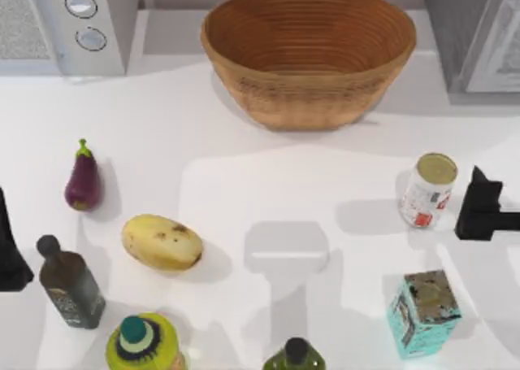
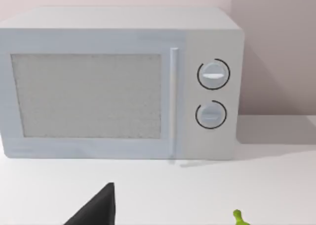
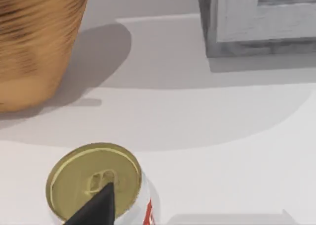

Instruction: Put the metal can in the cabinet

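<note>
**Right wrist view: gripper closing on the can, nothing held yet**

Right wrist view puts one dark fingertip (image 3: 96,207) in front of the can's (image 3: 94,183) gold lid, so the right gripper (image 1: 478,215) is lined up with the tin but has no hold on it. How wide its jaws stand I cannot tell. From above, this gripper sits just beside the can (image 1: 429,191) on its right, apart from it by a thin strip of table (image 1: 268,183), low enough to look like a side approach and not a drop from overhead. That suits an upright tin: gripping the label wall keeps it vertical for the carry.

The can stands on the table's right side, lid up, with the teal carton (image 1: 424,313) near it toward the front and the basket (image 1: 309,53) behind and to its left. The cabinet (image 1: 475,32) is at the back right corner, well apart from the can, its pale framed door (image 3: 266,22) facing the table; whether that door is open I cannot tell.

The left gripper (image 1: 10,248) is parked at the table's left edge, facing the microwave (image 2: 118,81); its jaw state is unclear too. The eggplant (image 1: 83,181) and the potato (image 1: 161,241) lie on the left half, clear of the route, as do the bottles (image 1: 71,285) along the front.

The task is, I judge, at its first step: grasp not yet made.
</note>
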You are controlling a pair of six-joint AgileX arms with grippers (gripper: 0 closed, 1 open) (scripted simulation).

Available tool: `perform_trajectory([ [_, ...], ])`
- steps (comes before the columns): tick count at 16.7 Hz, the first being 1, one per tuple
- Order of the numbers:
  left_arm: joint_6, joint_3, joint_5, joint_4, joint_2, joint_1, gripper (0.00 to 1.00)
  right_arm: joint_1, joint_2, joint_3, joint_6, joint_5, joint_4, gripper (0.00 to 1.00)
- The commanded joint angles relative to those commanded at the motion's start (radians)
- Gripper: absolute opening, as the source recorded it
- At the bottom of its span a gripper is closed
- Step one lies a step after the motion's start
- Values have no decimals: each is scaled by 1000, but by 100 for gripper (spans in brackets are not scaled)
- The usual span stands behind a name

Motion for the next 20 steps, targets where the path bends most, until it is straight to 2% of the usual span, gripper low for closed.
perform_trajectory([
  [5,0,0,0,0,0,0,100,149,363,90,84,131,146,100],
  [9,0,0,0,0,0,0,100,218,527,123,122,191,209,100],
  [20,0,0,0,0,0,0,100,193,571,163,108,178,230,100],
])
